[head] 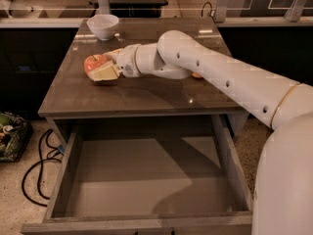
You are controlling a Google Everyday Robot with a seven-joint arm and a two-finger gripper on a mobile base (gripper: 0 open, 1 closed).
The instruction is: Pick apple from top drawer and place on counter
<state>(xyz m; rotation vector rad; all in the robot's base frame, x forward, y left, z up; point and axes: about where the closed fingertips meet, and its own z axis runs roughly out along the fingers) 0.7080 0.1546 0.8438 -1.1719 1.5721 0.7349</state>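
Observation:
The red and yellow apple (93, 62) sits at the left side of the glossy grey-brown counter (146, 94). My gripper (99, 67) reaches in from the right, and its cream fingers (104, 73) are closed around the apple. I cannot tell whether the apple touches the counter surface or hangs just above it. The top drawer (146, 180) is pulled open below the counter's front edge, and its flat floor is bare.
A white bowl (102, 26) stands at the counter's back left. A small orange fruit (197, 75) peeks out behind my arm at mid right. Black cables (36, 163) and a bag (10, 133) lie on the floor to the left.

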